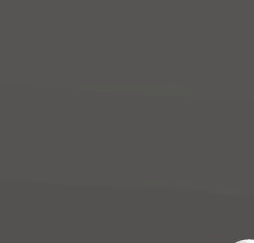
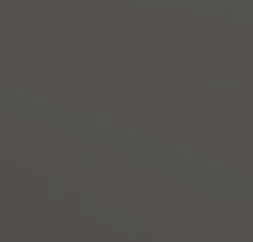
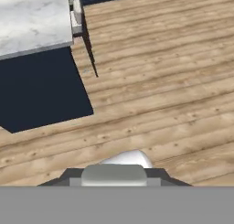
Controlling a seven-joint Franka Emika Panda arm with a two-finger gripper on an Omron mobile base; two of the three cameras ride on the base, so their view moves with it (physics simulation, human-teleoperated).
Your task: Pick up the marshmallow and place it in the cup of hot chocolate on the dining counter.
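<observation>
The marshmallow [image 3: 114, 173] sits at the bottom of the hand view as a pale, off-white block with softly rounded corners, wider than it is tall, its face shaded a dull grey. It lies between the two dark fingertips [image 3: 65, 177] of the gripper [image 3: 114, 177], which stand narrow and press against its two ends, so the gripper holds it above the floor.

Beyond it runs a wooden plank floor [image 3: 164, 72] in warm brown with visible grain. In the upper left corner of that view is the table [image 3: 32, 22], a white marble slab with grey veins on a navy base [image 3: 41, 90]. A pale-seated stool [image 3: 76, 13] with a dark leg stands just beside the slab's edge. The marshmallow is well apart from the table.
</observation>
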